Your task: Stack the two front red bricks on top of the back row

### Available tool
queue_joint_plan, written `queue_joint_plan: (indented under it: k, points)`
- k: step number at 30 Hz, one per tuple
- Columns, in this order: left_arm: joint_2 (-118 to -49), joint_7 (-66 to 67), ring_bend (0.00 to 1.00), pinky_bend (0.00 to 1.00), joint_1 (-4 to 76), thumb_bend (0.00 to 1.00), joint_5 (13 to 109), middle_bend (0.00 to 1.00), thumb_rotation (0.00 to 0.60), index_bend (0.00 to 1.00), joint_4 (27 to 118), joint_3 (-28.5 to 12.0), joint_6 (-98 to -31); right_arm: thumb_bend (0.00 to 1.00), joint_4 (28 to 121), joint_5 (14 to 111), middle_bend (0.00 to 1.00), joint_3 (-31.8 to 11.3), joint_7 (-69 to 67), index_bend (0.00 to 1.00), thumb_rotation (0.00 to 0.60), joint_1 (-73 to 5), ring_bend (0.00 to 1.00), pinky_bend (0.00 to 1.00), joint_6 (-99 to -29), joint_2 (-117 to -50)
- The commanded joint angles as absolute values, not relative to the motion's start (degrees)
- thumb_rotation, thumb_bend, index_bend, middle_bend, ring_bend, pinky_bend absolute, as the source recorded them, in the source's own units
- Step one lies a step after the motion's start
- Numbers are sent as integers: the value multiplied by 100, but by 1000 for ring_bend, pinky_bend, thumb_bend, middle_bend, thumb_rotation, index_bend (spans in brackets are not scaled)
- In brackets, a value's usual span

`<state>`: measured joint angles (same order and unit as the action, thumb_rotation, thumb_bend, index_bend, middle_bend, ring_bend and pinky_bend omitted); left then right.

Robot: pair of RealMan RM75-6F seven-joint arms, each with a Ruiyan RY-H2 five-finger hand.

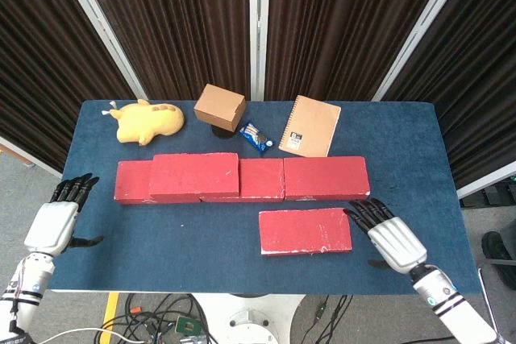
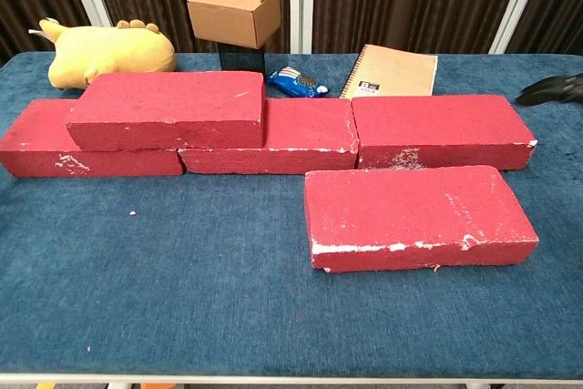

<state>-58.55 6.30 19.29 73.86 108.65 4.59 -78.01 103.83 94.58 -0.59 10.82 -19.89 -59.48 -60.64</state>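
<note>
- Front brick (image 1: 305, 231): the one red brick not yet stacked. It lies flat on the counter (image 1: 201, 239), just in front of the back row (image 1: 322, 177), below the middle and right bricks of that row. Its long axis runs left to right, parallel to the row.
- Stacked brick (image 1: 193, 175): already set on top of the row, bridging the left and middle bricks. By my judgement one placement is done and one remains.
- My right hand (image 1: 391, 239): palm down, just beside the right end of the front brick, with my fingers (image 1: 363, 213) spread and pointing toward its far right corner. They hold nothing. The tips do not touch the brick. In the chest view only dark fingertips (image 2: 551, 90) show at the right edge.
- My left hand (image 1: 55, 219): off the left edge of the counter, fingers spread and empty, well apart from the front brick.
- Governing relation: the brick lies to the left of my right hand, end-on to it. The right hand is clearly the nearer one, and I judge the brick's open spot to be atop the middle and right bricks, straight behind it.
</note>
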Motion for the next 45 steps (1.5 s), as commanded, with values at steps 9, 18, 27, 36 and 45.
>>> queue_joint_plan:
  k: [9,18,27,36,45]
  points:
    - [-6307,571,0,0,1334,0,8103,0,600,0,10207,472,-8474,0,10370,7999,0,-347,1826,0,600,-2862,0,0,-4687,-6965]
    - [-6298,301,0,0,1157,0,8159,0,600,0,10027,424,-8366,0,10060,7304,0,-396,1882,0,600,-3158,0,0,-4455,-7388]
    - [-6292,263,0,0,1080,0,8212,0,600,0,9946,385,-8189,0,9715,6830,0,-406,1890,0,600,-3389,0,0,-4386,-7828]
    - [-6289,204,0,0,1025,0,8237,0,600,0,9906,318,-8073,0,9550,6560,0,-384,1769,0,600,-3583,0,0,-4277,-8007]
    - [-6286,169,0,0,978,0,8253,0,600,0,9885,266,-7982,0,9452,6666,123,-338,1492,0,600,-3602,23,0,-4413,-8102]
